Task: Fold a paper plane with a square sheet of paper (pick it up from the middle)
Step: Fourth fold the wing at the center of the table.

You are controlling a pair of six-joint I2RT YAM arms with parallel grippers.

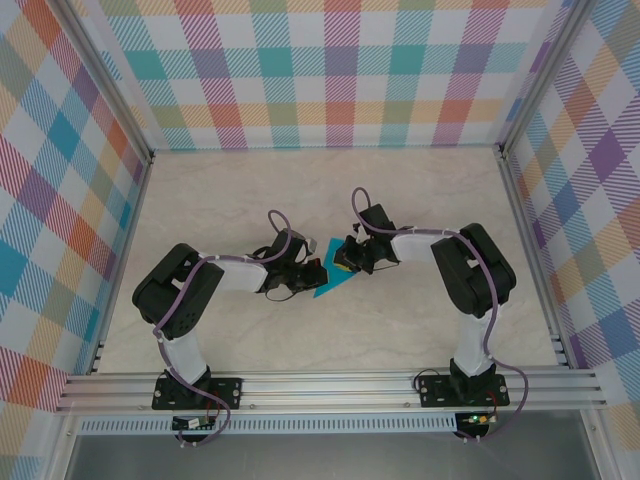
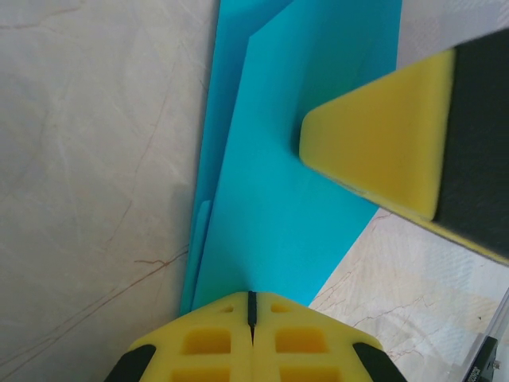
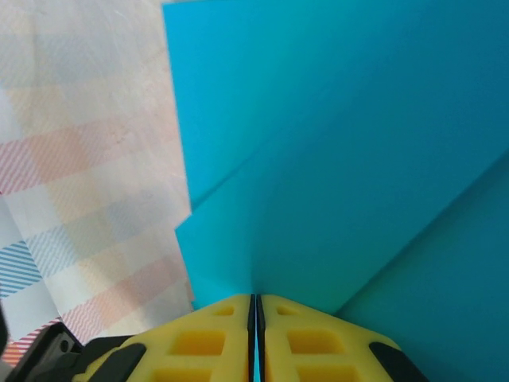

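The teal-blue sheet of paper [image 1: 328, 283] lies mid-table, folded into a pointed, layered shape. My left gripper [image 1: 310, 272] is at its left side. In the left wrist view the yellow jaws [image 2: 252, 298] are shut, their tips over the near end of the paper [image 2: 278, 199], with nothing showing between them. My right gripper [image 1: 348, 262] comes in from the right. In its wrist view that gripper [image 3: 256, 298] is slightly open over a raised flap of the paper [image 3: 334, 159], and a thin teal edge shows in the slit. One right finger [image 2: 374, 143] hangs over the paper.
The marble-look tabletop [image 1: 250, 190] is walled by plaid panels [image 1: 330, 70] at the back and both sides. An aluminium rail [image 1: 330, 385] carrying the arm bases runs along the near edge. Both arms reach inward and meet at the centre.
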